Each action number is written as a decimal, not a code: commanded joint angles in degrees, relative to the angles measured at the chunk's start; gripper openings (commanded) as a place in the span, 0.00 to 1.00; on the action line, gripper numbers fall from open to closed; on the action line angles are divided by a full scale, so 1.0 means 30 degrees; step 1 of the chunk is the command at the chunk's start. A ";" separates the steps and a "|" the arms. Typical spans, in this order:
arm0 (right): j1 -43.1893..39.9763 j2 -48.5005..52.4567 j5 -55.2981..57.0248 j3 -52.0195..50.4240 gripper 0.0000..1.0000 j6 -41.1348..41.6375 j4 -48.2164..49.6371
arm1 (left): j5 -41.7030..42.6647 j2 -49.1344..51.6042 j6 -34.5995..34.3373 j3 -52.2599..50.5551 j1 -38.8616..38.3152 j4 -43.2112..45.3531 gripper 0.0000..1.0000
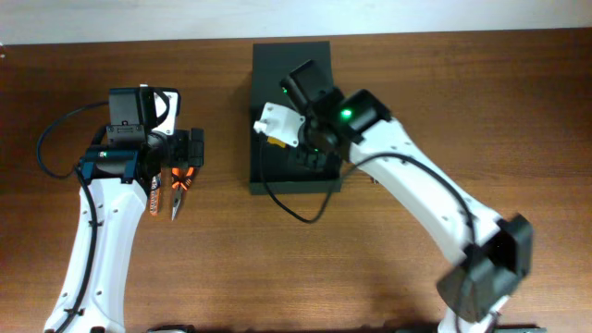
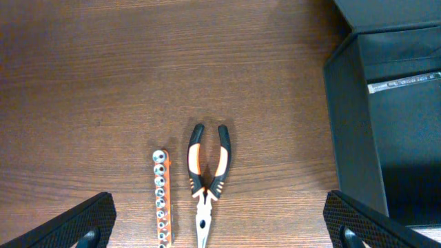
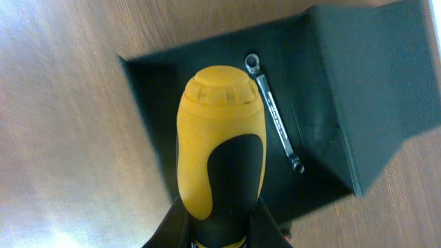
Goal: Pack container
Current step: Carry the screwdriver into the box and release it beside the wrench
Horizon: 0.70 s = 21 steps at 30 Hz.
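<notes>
**Legible text:** none in any view.

**Item 1.** Metal wrench inside the dark container (image 2: 358, 138), upper right of the left wrist frame. It carries one line of small dark print running slightly uphill to the right, too blurred to read.

**Item 2.** Slim metal wrench (image 3: 274, 114) lying inside the container, upper centre of the right wrist frame. There is a faint marking along its shank, too small to make out.

**Item 3.** Small green light (image 1: 345, 115), lit, on the dark housing of the right arm, upper centre of the overhead frame.

Bright, even lighting with soft shadows; pale glare washes the table (image 3: 48, 158) in the right-wrist view.
</notes>
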 commanded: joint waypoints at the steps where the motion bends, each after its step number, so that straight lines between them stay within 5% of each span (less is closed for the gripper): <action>1: -0.0321 0.1865 0.0036 0.0102 0.04 -0.2973 0.0517 | 0.0211 0.0095 -0.0248 0.0364 -0.0036 -0.0015 0.99; 7: -0.0619 0.4758 0.1035 0.0102 0.04 -0.6608 0.1763 | 0.0211 0.0095 -0.0248 0.0364 -0.0036 -0.0015 0.99; 21: -0.1311 0.6900 0.1333 0.0102 0.04 -0.6783 0.5559 | 0.0211 0.0095 -0.0248 0.0364 -0.0036 -0.0015 0.99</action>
